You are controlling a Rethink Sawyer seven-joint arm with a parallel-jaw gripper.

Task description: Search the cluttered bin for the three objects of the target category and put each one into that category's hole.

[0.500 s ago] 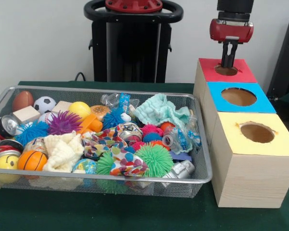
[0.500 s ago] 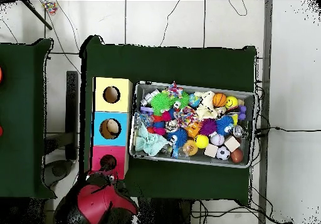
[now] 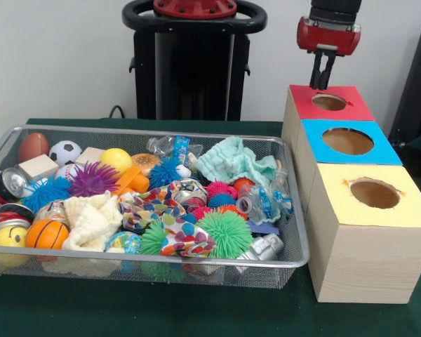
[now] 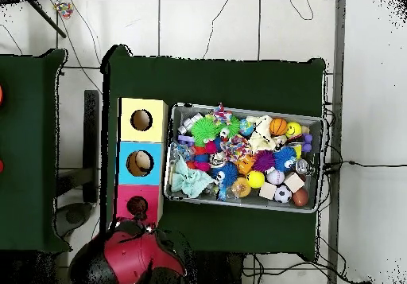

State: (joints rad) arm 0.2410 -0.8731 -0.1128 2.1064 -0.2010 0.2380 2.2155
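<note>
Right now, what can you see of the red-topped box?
The red-topped box is a pale wooden cube with a red top sheet and one round hole cut in it. It stands upright, farthest back in a row of three, touching the blue-topped box. The gripper hangs just above its hole, holding nothing.

One wire bin, packed full. Beside it, three boxes, each with one hole: red, blue, yellow tops. In the bin I count two wooden blocks, one football, one soccer ball, one basketball, two green spiky balls, and one purple spiky ball.
</note>
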